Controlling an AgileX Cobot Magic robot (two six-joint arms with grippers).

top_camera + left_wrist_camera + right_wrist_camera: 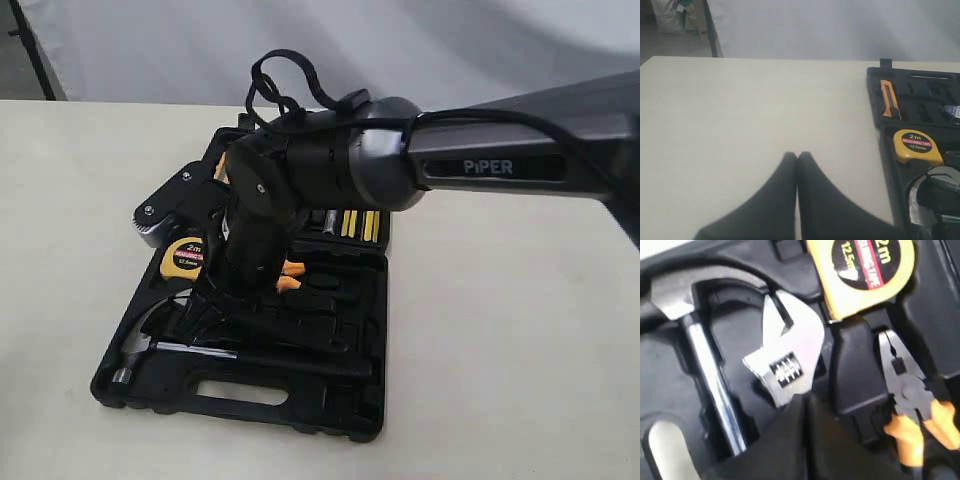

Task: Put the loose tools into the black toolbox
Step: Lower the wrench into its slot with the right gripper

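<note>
Two claws closed, left claw over the table just beside the black toolbox, right claw shut on nothing inside the toolbox, tips at the adjustable wrench, wrench and claw hammer lying side by side in the toolbox, tape roll discernible.

- table bare both sides of toolbox: wide room to come in
- right arm hangs over box middle, blocks way from above
- inside: hammer, wrench, tape measure, pliers packed close, only narrow gaps
- right gripper, tips together, covers wrench handle
</note>
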